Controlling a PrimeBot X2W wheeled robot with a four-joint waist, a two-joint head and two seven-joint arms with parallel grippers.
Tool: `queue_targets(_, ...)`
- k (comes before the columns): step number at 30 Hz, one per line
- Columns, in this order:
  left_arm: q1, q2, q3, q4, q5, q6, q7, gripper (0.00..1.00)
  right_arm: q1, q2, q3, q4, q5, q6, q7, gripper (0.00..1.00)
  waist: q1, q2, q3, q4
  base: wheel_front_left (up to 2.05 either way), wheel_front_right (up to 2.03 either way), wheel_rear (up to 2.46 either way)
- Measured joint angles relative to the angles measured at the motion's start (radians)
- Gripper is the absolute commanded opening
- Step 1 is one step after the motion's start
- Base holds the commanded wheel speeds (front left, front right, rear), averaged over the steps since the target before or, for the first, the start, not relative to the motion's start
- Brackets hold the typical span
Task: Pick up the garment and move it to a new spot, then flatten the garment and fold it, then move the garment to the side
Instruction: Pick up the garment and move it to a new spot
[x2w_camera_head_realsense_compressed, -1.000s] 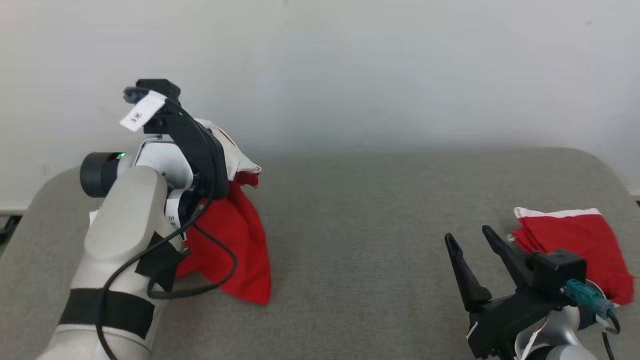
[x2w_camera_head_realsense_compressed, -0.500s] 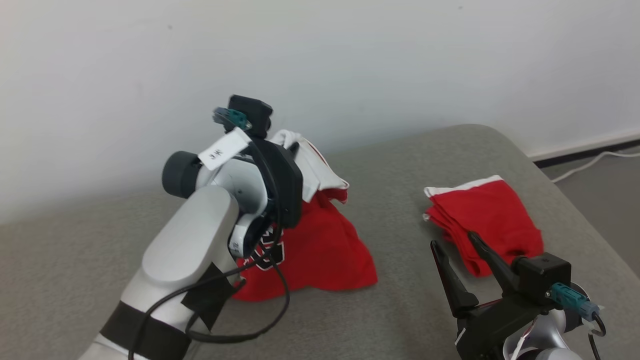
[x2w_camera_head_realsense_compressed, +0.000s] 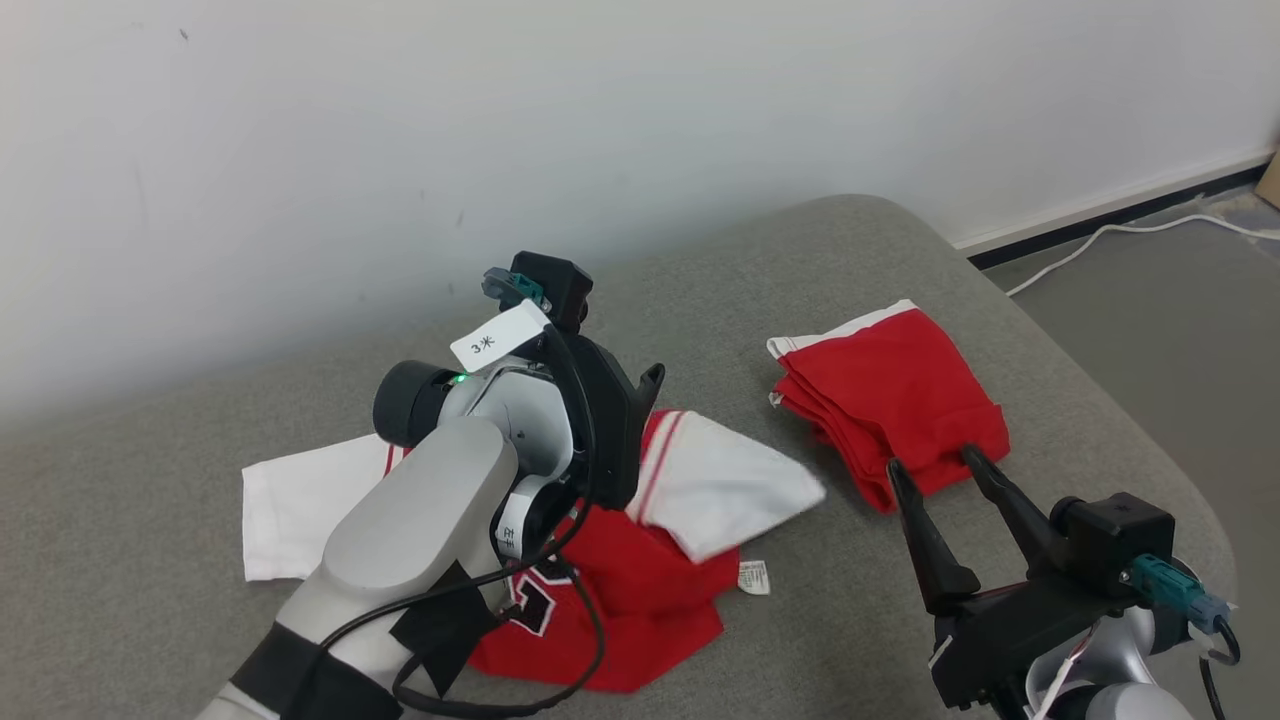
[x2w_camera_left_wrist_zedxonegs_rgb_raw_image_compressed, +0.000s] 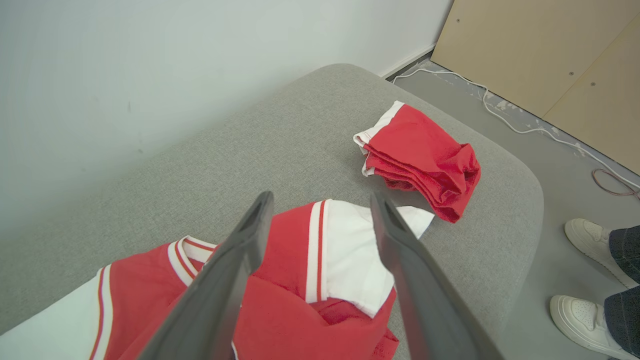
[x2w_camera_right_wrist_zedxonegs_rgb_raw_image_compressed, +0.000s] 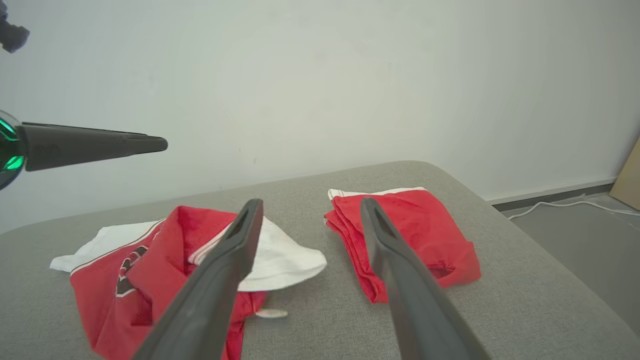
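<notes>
**A:** Where does it stand?

**B:** Nearest, the right hand (x2w_camera_head_realsense_compressed: 930, 462) hangs low over the front of the grey bench (x2w_camera_head_realsense_compressed: 800, 650), fingers spread wide and holding nothing. The garment (x2w_camera_head_realsense_compressed: 640, 590) lies rumpled left of the bench's middle. The left hand (x2w_camera_left_wrist_zedxonegs_rgb_raw_image_compressed: 321, 197) hovers over it, also spread wide with nothing between its fingers. I'd judge flattening is the step in hand.

**A:** How should it be done?

**B:** Start at the near red hem, which looks bunched, and draw it toward the front edge. Then take the white sleeve (x2w_camera_head_realsense_compressed: 720, 490) that sticks out to the right. Pinch one layer at its tip and pull it out rightward, low over the cloth. The folded red garment (x2w_camera_head_realsense_compressed: 890, 400) sits just beside that tip, apart from it. A long drag could disturb it, so keep the pull short.

**A:** And the garment itself?

**B:** It is a red jersey with white sleeves and red-and-white striped trim. A small white label (x2w_camera_head_realsense_compressed: 753, 577) pokes out at its near right edge. A black-and-white emblem (x2w_camera_head_realsense_compressed: 535, 600) is partly hidden by the left arm. The other sleeve (x2w_camera_head_realsense_compressed: 295, 500) lies flat to the left. The collar (x2w_camera_left_wrist_zedxonegs_rgb_raw_image_compressed: 187, 247) is on the wall side.
</notes>
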Motion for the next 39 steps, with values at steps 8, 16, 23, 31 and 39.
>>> queue_targets(8,0.004,0.001,-0.017,0.030,-0.047,0.006,-0.014,1.00,0.005,0.000,-0.014,-0.001,0.002,-0.001,-0.013,1.00,-0.0001,0.0000,0.009,0.050,0.00,0.00,0.00)
queue_targets(16,0.015,0.007,0.047,0.049,-0.049,0.009,-0.095,1.00,0.019,0.000,-0.026,0.002,0.015,-0.010,-0.027,1.00,0.0000,0.0000,0.006,0.122,0.00,0.00,0.00)
queue_targets(23,0.098,0.105,0.114,-0.006,-0.062,0.019,-0.203,1.00,0.026,0.000,-0.034,0.025,0.020,-0.018,-0.035,1.00,-0.0001,0.0000,-0.011,0.181,0.00,0.00,0.00)
queue_targets(31,0.295,0.224,0.218,-0.148,-0.077,0.041,-0.374,1.00,0.078,-0.003,-0.086,0.039,0.028,-0.046,-0.057,1.00,-0.0002,0.0000,-0.063,0.223,0.00,0.00,0.00)
queue_targets(39,0.575,0.284,0.358,-0.320,-0.049,0.045,-0.540,1.00,0.142,0.021,-0.123,0.056,0.049,-0.072,-0.084,1.00,-0.0003,-0.0001,-0.103,0.267,0.00,0.00,0.00)
